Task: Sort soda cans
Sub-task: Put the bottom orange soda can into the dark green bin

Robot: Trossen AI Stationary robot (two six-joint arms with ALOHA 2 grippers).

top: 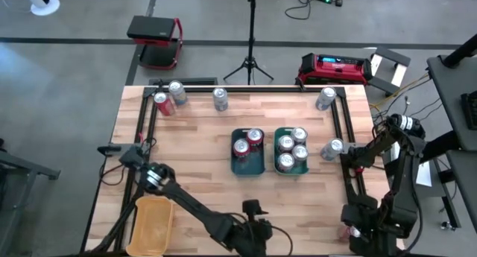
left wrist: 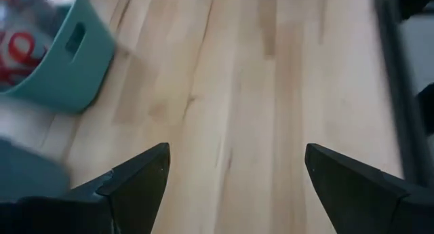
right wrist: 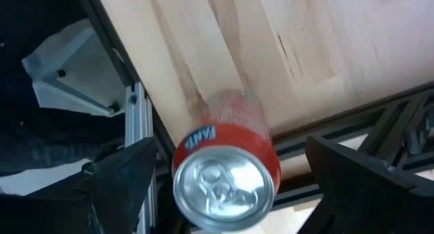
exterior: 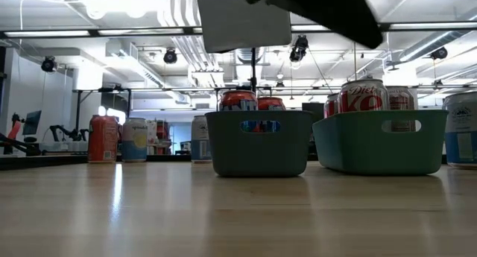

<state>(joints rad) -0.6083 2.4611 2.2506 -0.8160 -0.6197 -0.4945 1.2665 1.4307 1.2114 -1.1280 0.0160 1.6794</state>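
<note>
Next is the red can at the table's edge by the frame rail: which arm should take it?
Right, probably. The right gripper is open with the red can showing between its fingers. The left gripper, also open, faces bare table beside a teal tray.

Glossy wood table [top: 201, 138] — shiny metal cans [top: 299, 135]

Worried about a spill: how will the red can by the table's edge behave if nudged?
The red can seems upright beside the table edge, so a high nudge may tip it off. Its smooth round wall would likely roll once down, or slip in the open right gripper.
</note>
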